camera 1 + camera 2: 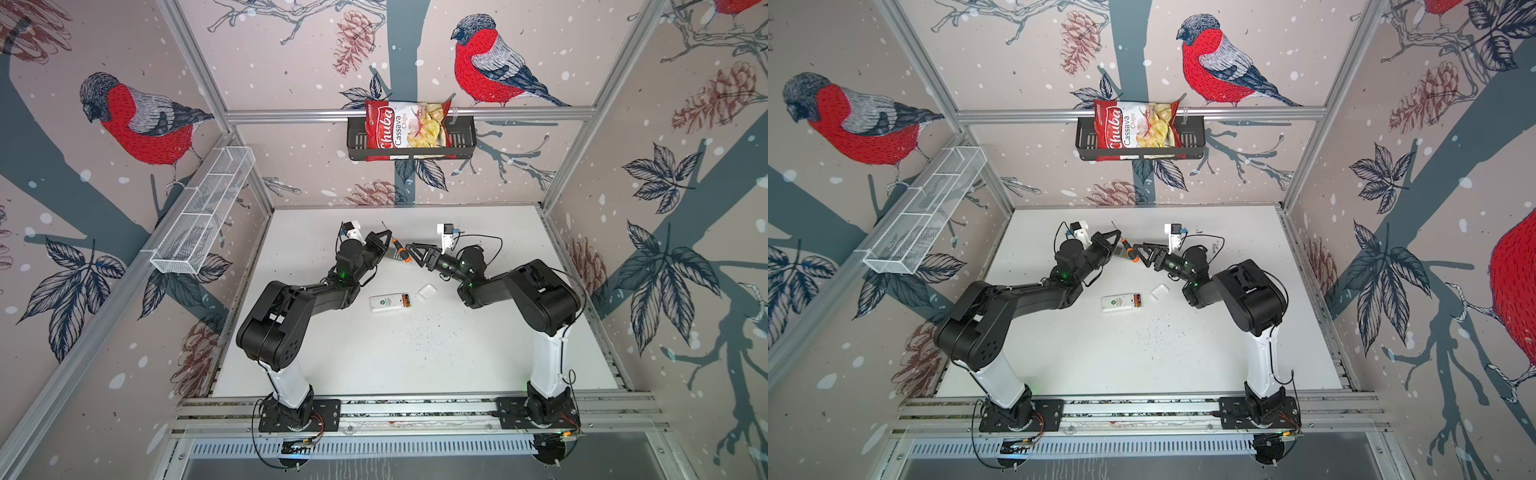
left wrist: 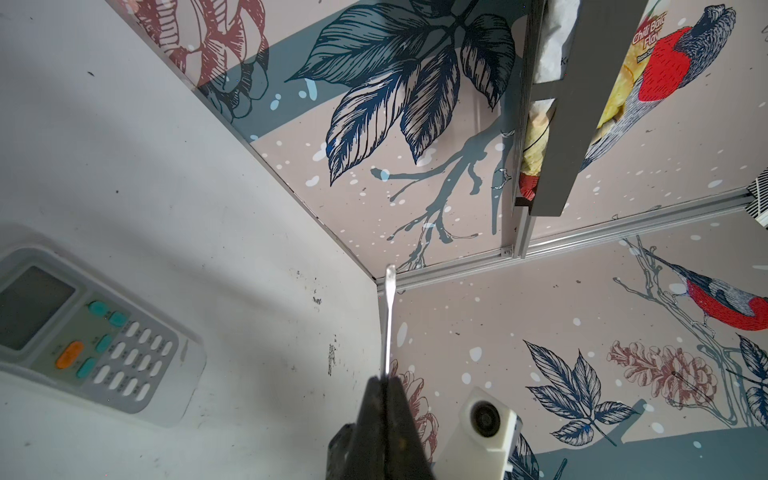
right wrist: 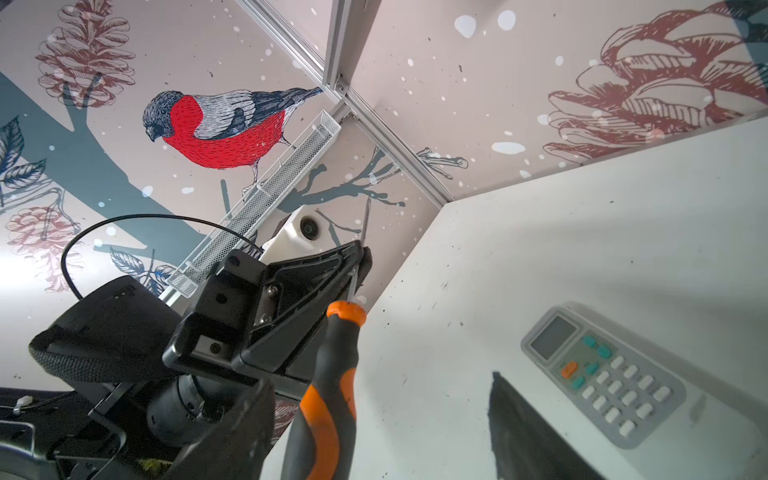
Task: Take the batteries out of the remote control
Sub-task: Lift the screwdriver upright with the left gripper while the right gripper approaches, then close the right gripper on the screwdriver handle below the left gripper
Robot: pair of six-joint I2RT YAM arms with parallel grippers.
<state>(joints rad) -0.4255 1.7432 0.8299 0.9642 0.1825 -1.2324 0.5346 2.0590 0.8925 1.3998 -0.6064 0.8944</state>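
Left gripper (image 2: 384, 386) clamped on screwdriver (image 3: 332, 365) shaft; right gripper (image 1: 410, 248) jaws apart, straddling handle, not gripping. Batteries (image 1: 405, 300) in white remote (image 1: 383, 304) open bay, mid-table. Seat right grip mid-handle, firm — only then free shaft.

Top views look down; close wrist views share the grey remote (image 2: 95, 340) (image 3: 602, 374).

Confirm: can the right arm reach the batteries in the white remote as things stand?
Probably yes: the batteries lie exposed in the white remote, battery cover off beside it, nothing above. But the right gripper straddles the handle of the screwdriver, which the left gripper pinches by the shaft.
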